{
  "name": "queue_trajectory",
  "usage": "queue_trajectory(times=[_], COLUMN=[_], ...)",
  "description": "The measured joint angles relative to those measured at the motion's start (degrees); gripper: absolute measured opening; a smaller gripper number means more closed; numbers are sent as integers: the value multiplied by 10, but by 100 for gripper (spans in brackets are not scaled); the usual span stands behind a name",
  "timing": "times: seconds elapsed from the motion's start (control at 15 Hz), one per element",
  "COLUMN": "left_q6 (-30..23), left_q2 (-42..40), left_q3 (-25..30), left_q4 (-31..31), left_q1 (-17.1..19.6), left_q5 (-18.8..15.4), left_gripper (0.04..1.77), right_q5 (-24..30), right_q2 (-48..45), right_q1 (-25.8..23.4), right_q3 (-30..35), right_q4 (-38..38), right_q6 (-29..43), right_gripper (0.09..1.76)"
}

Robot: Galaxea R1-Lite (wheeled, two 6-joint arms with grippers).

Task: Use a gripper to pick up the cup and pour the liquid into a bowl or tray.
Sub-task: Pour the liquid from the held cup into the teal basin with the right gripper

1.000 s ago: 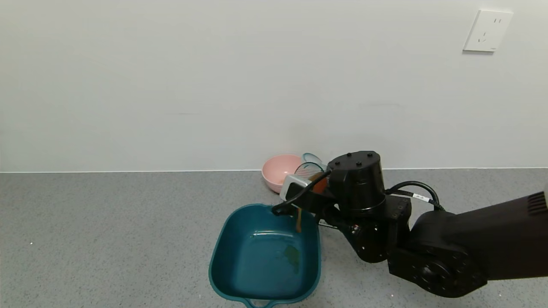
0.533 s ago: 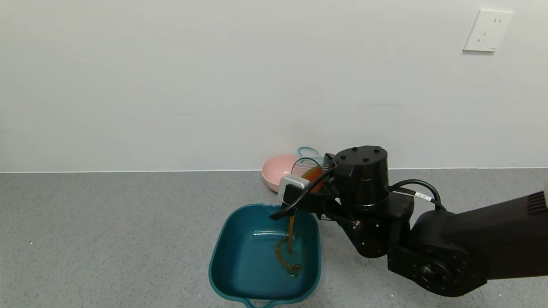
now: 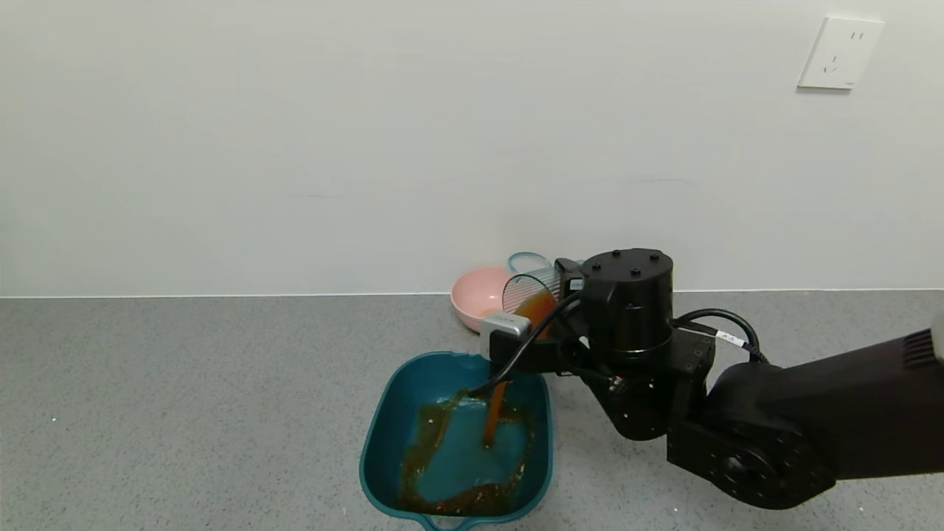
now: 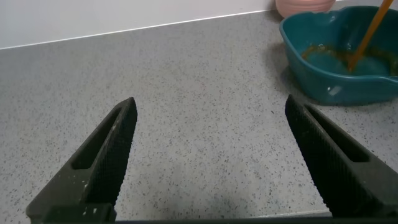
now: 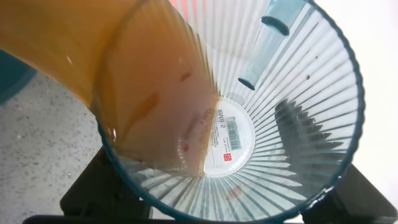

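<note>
My right gripper [image 3: 552, 313] is shut on the ribbed blue-green cup [image 3: 529, 289] and holds it tipped steeply over the far edge of the dark teal tray [image 3: 377, 431]. A reddish-brown stream of liquid [image 3: 493, 411] falls from the cup's rim and pools along the tray's floor. In the right wrist view the cup [image 5: 280, 130] fills the frame, with liquid [image 5: 124, 68] running out over its rim and dark fingers [image 5: 93, 193] on either side. My left gripper [image 4: 210, 106] is open and empty over bare counter, left of the tray [image 4: 323, 90].
A small pink bowl [image 3: 476, 295] stands against the wall just behind the cup. A white socket [image 3: 841, 53] is on the wall at upper right. The grey speckled counter [image 3: 184, 405] stretches to the left of the tray.
The cup has tipped further and risen slightly. The stream has grown from a short trickle to a steady pour, and the liquid has spread across the tray's floor.
</note>
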Motion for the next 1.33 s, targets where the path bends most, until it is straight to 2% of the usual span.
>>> queue_trajectory(times=[0.93, 1.33], left_q6=[0, 0], left_q2=[0, 0], left_q3=[0, 0], left_q4=[0, 0], left_q1=[0, 0], left_q5=[0, 0], left_gripper=[172, 172], right_q5=[0, 0], right_q2=[-5, -8], right_q1=[10, 20], right_q3=[-5, -5], right_q4=[-30, -29], right_q6=[-204, -270], right_gripper=[134, 134])
